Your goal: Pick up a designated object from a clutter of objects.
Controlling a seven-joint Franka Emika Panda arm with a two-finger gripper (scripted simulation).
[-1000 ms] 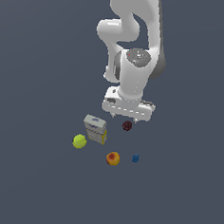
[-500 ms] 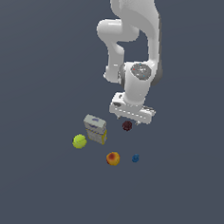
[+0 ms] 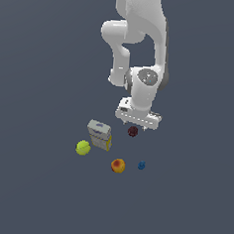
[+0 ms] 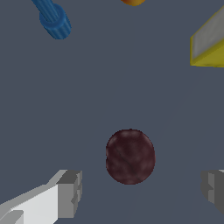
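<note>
So, in the wrist view the gripper (image 4: 139, 190) is sitting wide open, holding nothing; the dark maroon fruit (image 4: 130, 156) is lying on the floor between its two fingers (image 4: 70, 192), apart from both. Farther out, the blue piece (image 4: 53, 18), the carton box (image 4: 209, 44) and the orange-red fruit (image 4: 132, 1) are lying well apart from it; the yellow-green ball (image 3: 83, 147) is showing only in the exterior view, beside the carton.

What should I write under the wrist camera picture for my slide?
The robot's open hand hovers over a dark red ball, with its fingers on either side, not touching.
</note>
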